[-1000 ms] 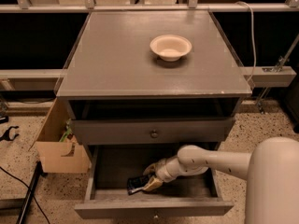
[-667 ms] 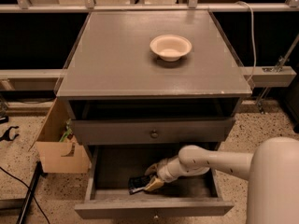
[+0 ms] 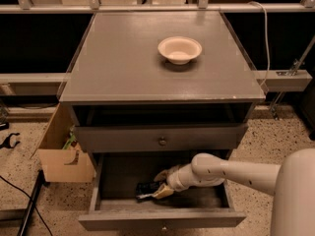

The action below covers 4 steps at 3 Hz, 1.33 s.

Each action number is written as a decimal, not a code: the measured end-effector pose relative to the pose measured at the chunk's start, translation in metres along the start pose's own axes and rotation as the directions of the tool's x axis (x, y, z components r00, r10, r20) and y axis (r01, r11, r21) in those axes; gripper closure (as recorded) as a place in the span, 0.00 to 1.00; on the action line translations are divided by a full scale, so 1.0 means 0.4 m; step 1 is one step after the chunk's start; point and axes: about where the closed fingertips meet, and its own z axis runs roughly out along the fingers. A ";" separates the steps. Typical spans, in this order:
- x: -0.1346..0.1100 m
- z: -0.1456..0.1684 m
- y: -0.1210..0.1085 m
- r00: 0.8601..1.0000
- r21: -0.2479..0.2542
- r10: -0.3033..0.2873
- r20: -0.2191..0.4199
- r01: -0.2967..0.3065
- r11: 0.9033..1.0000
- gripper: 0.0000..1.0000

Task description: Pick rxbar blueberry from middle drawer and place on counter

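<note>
Grey middle drawer (image 3: pixel 162 221) is pulled open, rxbar blueberry (image 3: pixel 146 189) lying flat on its floor near the front. My gripper (image 3: pixel 160 184) is down inside, right at the bar's right end; it's closed on it. Lift and placement on counter (image 3: pixel 123 68) not yet done, only cream bowl (image 3: pixel 179 49) up there

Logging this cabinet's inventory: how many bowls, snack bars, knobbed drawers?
Round cream bowl on the grey counter: 1
Dark-wrapped flat snack bar, in my gripper in the lower drawer: 1
Grey knobbed wooden drawers, including the upper drawer: 2
Total: 4
</note>
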 end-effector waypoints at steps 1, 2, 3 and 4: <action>-0.038 -0.039 -0.011 1.000 0.042 -0.002 0.027 0.001 0.999 1.00; -0.048 -0.052 -0.012 1.000 0.043 -0.003 0.022 0.002 0.999 1.00; -0.080 -0.128 0.002 1.000 0.081 0.008 0.008 -0.009 0.997 1.00; -0.106 -0.192 0.015 1.000 0.109 0.008 -0.003 -0.008 0.994 1.00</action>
